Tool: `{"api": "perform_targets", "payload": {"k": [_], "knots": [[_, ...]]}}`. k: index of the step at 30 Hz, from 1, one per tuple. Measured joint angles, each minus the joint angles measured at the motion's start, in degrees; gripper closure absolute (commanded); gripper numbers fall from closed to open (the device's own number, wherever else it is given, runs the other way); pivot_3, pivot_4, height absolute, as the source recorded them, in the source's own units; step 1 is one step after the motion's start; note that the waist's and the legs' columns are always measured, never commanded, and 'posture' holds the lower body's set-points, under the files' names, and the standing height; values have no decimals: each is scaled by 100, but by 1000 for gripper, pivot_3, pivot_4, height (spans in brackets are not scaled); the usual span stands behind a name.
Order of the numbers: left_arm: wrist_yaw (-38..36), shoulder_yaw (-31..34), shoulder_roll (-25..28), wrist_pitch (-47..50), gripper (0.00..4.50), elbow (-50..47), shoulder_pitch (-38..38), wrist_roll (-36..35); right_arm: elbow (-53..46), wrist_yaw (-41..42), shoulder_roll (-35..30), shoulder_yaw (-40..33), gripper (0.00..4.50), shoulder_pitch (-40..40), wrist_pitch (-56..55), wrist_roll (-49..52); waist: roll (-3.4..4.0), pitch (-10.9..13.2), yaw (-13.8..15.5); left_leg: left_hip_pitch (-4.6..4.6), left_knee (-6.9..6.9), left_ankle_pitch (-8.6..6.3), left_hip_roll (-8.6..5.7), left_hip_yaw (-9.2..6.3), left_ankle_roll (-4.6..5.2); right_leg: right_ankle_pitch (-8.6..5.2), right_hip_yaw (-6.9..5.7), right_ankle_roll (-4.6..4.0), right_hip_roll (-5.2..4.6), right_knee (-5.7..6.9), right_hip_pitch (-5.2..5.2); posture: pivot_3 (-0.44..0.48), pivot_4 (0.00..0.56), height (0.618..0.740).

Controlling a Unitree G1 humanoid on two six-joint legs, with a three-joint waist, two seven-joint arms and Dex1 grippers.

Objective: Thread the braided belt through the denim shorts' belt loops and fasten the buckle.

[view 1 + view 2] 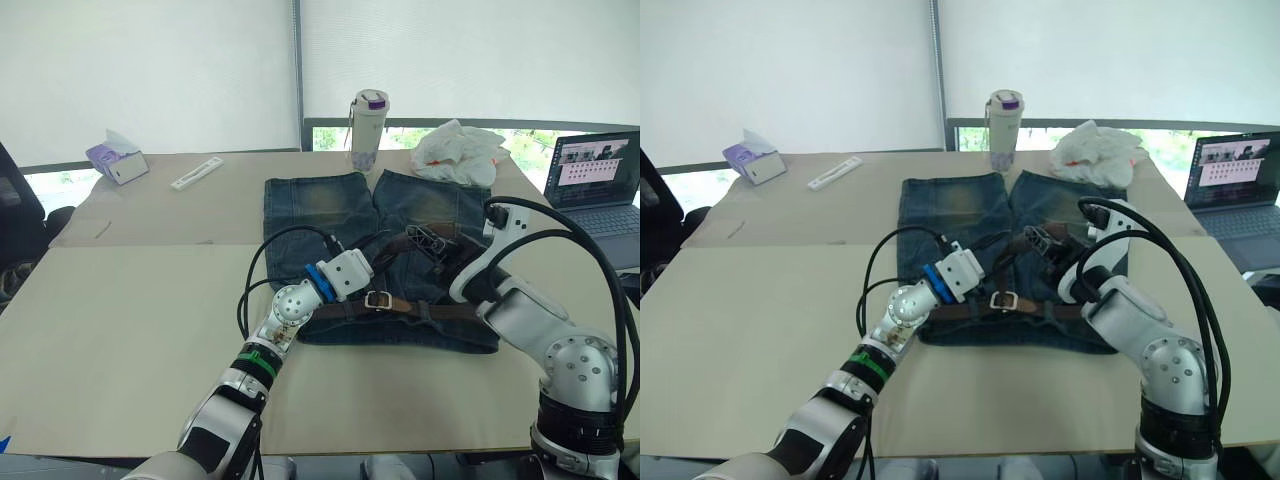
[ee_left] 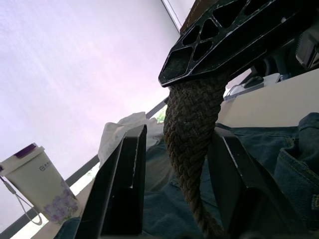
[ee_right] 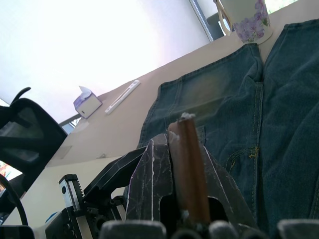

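Note:
The denim shorts (image 1: 320,210) lie flat on the table with the waistband towards me. The braided belt (image 1: 450,311) runs along the waistband, and its silver buckle (image 1: 377,298) rests near the middle. A belt loop (image 1: 424,311) seems to cross the strap there. From the buckle area the strap's free end rises to my right gripper (image 1: 428,240), which is shut on the brown tip (image 3: 187,164). My left gripper (image 1: 385,250) is just beside it, open, with the braided strap (image 2: 192,124) hanging between its fingers (image 2: 124,189).
Behind the shorts stand a white bottle with a purple lid (image 1: 367,130) and a white plastic bag (image 1: 460,152). An open laptop (image 1: 592,175) sits at far right. A tissue box (image 1: 117,160) and a white strip (image 1: 196,173) lie at far left.

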Motion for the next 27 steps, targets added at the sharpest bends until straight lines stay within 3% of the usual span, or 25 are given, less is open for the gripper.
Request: {"api": "perform_targets", "payload": {"k": [3,4,9,11,12,14,16,20,23,26,27], "knots": [[35,-12,-1,-5,2800,38,0,1,0,-48,24,71,4500,0,-53,4,0,0,2,0,0,0,0,1,0,0,0,0,0,0,0,0,150,740],[38,-18,0,-5,3292,40,0,1,0,-53,24,87,4500,0,-55,8,0,0,2,-1,0,0,0,2,0,0,0,0,0,0,0,0,150,740],[32,-21,6,-4,3292,40,0,-24,-1,-58,22,139,4500,1,-83,12,0,0,1,0,0,0,0,2,0,0,-1,0,0,0,0,0,150,740],[-1,-21,2,-3,2366,40,0,-101,-1,-57,17,149,4500,1,-105,12,0,0,1,0,0,0,0,2,0,0,-1,0,0,0,0,0,150,740],[-6,-15,3,-3,2190,39,0,-123,-1,-55,4,165,4500,4,-105,12,0,0,0,0,0,0,0,2,0,0,-1,0,0,0,0,0,150,740],[-7,-6,4,-3,1365,25,0,-164,0,-54,-4,203,4500,14,-105,12,0,0,1,0,0,0,0,2,0,0,-1,0,0,0,0,0,150,740],[-6,-4,4,-3,381,22,0,-212,0,-53,-5,213,4500,15,-105,12,0,0,1,0,0,0,0,2,0,0,-1,0,0,0,0,0,150,740],[-39,-6,4,6,381,22,0,-257,0,-53,-6,221,4500,15,-105,12,0,0,1,0,0,0,0,2,0,0,-1,0,0,0,0,0,150,740],[-102,-18,-5,6,1263,22,-6,-324,0,-53,-6,235,4500,15,-105,12,0,0,1,0,0,0,0,2,0,0,-1,0,0,0,0,0,150,740],[-190,-64,-15,5,2754,25,-18,-333,0,-46,-6,239,4500,12,-118,14,0,0,3,0,0,0,-1,3,0,0,-1,0,0,0,0,0,150,740],[-217,-91,-28,5,2754,30,-17,-333,0,-46,-6,237,4500,11,-130,14,0,0,3,-1,0,0,-1,4,0,0,-1,0,0,-1,0,0,150,740]]}}
